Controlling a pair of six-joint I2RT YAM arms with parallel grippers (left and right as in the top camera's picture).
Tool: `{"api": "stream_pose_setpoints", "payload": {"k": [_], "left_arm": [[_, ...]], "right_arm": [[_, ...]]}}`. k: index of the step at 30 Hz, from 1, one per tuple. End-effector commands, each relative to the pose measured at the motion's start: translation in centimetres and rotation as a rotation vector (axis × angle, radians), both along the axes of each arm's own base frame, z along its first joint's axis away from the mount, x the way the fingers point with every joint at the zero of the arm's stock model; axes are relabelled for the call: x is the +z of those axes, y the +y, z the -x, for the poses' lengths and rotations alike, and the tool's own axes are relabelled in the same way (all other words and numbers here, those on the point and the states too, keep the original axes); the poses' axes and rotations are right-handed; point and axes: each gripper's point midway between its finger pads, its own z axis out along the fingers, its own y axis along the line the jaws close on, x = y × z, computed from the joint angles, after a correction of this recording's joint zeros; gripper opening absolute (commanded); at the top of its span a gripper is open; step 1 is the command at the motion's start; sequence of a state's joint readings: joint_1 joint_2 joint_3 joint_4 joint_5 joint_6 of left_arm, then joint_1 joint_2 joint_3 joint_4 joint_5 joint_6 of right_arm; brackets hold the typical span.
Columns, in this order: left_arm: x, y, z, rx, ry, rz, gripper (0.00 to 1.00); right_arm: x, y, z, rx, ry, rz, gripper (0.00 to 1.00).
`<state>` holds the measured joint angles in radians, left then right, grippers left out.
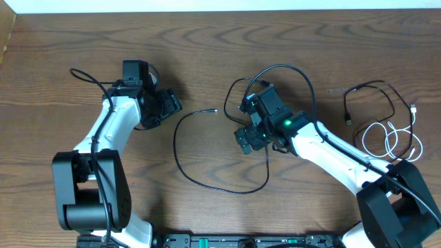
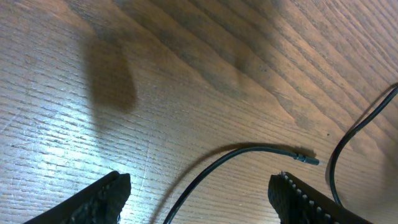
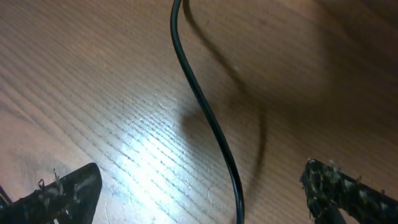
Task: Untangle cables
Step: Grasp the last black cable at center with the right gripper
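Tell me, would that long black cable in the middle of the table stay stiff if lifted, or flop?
Probably floppy: the black cable lies in loose curves, so it would likely sag either side of a pinch. It looks thin, so likely light. Its small plug would probably drag behind, not roll.

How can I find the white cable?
Find the wooden table and go to its right end, next to the right arm's base. Two thin cords lie there: a black cable and, nearer the base, the white cable in loose loops. It's the only white one.
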<state>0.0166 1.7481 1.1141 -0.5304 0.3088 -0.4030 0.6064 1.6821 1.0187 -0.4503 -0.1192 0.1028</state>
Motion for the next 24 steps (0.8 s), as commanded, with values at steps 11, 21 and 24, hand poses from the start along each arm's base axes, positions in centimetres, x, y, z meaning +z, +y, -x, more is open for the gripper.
{"api": "stream_pose_setpoints", "payload": {"k": [11,21,24], "left_arm": [[-0.4,0.1,0.1,-0.004,0.011,-0.008,0.77],[-0.4,0.1,0.1,-0.004,0.011,-0.008,0.77],[-0.4,0.1,0.1,-0.004,0.011,-0.008,0.77]], "right_arm": [[0.2,1.0,-1.0,-0.046,-0.043,-0.05,0.76],[-1.6,0.0,0.3,-0.049,-0.004,-0.023,0.52],[-2.0,-0.1,0.5,-0.05,-0.003,-0.022,0.48]]}}
